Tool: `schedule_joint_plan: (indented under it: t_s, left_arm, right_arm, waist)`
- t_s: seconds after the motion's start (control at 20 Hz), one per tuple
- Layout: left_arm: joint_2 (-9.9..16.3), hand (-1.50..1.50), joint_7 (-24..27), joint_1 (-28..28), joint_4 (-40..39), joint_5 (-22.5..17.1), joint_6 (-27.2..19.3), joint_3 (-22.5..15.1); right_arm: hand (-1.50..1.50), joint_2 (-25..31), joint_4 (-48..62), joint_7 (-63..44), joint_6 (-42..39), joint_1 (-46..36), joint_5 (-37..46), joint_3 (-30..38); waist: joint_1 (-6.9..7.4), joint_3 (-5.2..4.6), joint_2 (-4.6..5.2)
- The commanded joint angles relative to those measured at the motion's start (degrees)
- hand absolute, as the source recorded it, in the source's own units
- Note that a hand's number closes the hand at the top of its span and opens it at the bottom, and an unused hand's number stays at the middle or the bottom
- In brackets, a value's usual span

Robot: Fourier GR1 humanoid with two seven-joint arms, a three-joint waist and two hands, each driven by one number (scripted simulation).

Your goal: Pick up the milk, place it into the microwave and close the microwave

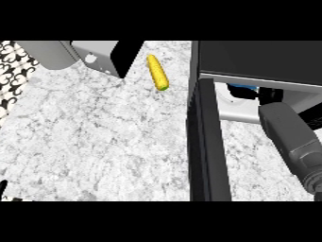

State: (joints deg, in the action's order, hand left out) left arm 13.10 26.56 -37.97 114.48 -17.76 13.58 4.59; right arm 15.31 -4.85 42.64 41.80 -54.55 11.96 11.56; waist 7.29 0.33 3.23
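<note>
inside microwave (pixel 275 61), milk (pixel 239 90) by r hand (pixel 269 96)

You see a speckled grey-white stone-look counter (pixel 100 137), matt, a dark smooth microwave (pixel 268 59) with black door (pixel 207 142), a waxy yellow corn cob (pixel 157 72), a brushed-metal-looking grey appliance (pixel 97 54) at the counter's far edge, patterned black-and-white tiling (pixel 3 80) beyond its left edge
</note>
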Motion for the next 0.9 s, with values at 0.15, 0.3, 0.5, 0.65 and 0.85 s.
schedule_joint_plan:
  t_s: [0.15,0.3,0.5,0.65,0.85]
  left_arm:
    - [-0.38,-1.50,-1.30,2.19,-1.87,0.65,-0.51,-0.81]
    - [0.42,-1.50,-2.21,4.86,-2.41,-0.16,-1.01,0.70]
    - [-0.22,-1.50,-0.67,4.39,-3.79,1.13,-0.94,0.45]
    - [0.76,-1.50,-2.05,5.19,-2.99,-0.21,-0.54,1.40]
    - [1.37,-1.50,-2.58,5.02,-2.24,0.54,-0.28,1.33]
  right_arm:
    - [-1.50,-1.21,0.16,-0.28,3.39,-1.12,1.48,-1.07]
    - [-1.50,-2.37,-0.19,-0.15,4.79,-1.54,1.91,-1.32]
    - [-1.50,-2.50,-0.49,0.55,4.74,-1.39,2.60,-1.76]
    - [-1.50,-4.90,-0.08,0.06,6.02,-1.01,2.55,-1.55]
    - [-1.50,-4.47,1.17,-1.79,2.66,-3.21,4.08,-2.97]
  waist:
    - [-0.02,0.06,0.20]
    - [-0.05,0.06,0.39]
    - [0.01,-0.01,0.01]
    - [0.04,0.02,0.00]
    - [-0.27,-0.03,-0.48]
